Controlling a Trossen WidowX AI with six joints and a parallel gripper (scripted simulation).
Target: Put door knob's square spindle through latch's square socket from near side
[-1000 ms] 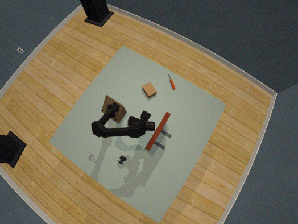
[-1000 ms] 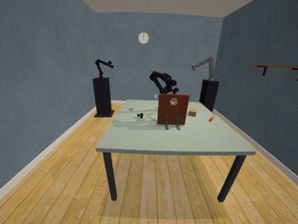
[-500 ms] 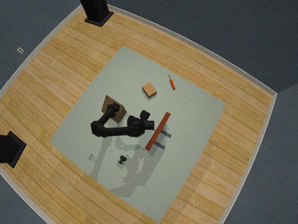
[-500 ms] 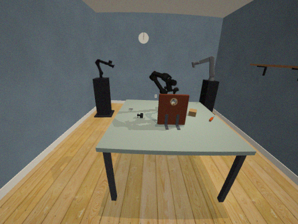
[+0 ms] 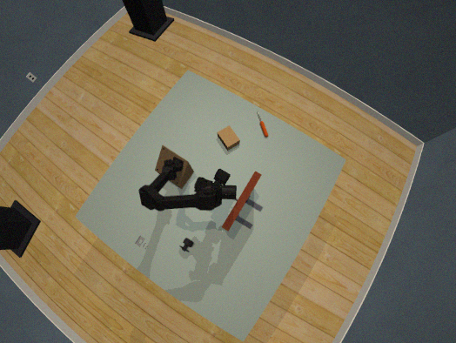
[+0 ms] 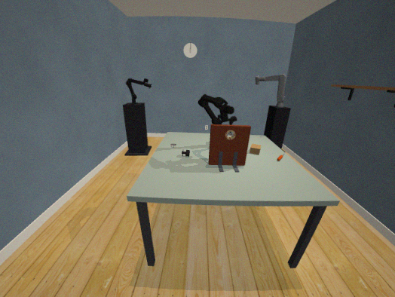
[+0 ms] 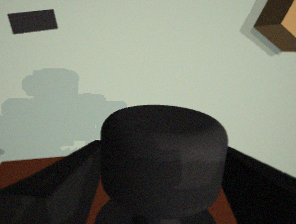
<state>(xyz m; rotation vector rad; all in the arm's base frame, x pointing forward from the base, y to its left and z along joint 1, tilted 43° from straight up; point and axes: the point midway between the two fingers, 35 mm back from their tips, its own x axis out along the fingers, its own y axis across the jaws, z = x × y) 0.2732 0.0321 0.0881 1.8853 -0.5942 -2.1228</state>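
Observation:
The red-brown wood panel (image 5: 242, 200) (image 6: 220, 148) stands upright on the table, with the round latch socket (image 6: 229, 134) near its top. My gripper (image 5: 232, 191) (image 6: 231, 120) is at the panel's robot-facing side, close to its top edge. It is shut on a dark door knob (image 7: 162, 155), which fills the middle of the wrist view with a finger on each side. The panel's top edge (image 7: 25, 170) shows just beneath the knob. The spindle and the socket are hidden in the wrist view. Whether the spindle is inside the socket I cannot tell.
A second dark knob (image 5: 187, 245) (image 6: 185, 152) and a small plate (image 5: 140, 241) (image 6: 173, 145) lie on the table (image 5: 283, 218) (image 6: 226, 185). A wooden block (image 5: 229, 137) (image 6: 255, 149) (image 7: 280, 25) and an orange screwdriver (image 5: 264, 127) (image 6: 280, 157) lie beyond the panel. Grey feet (image 5: 254, 205) brace the panel.

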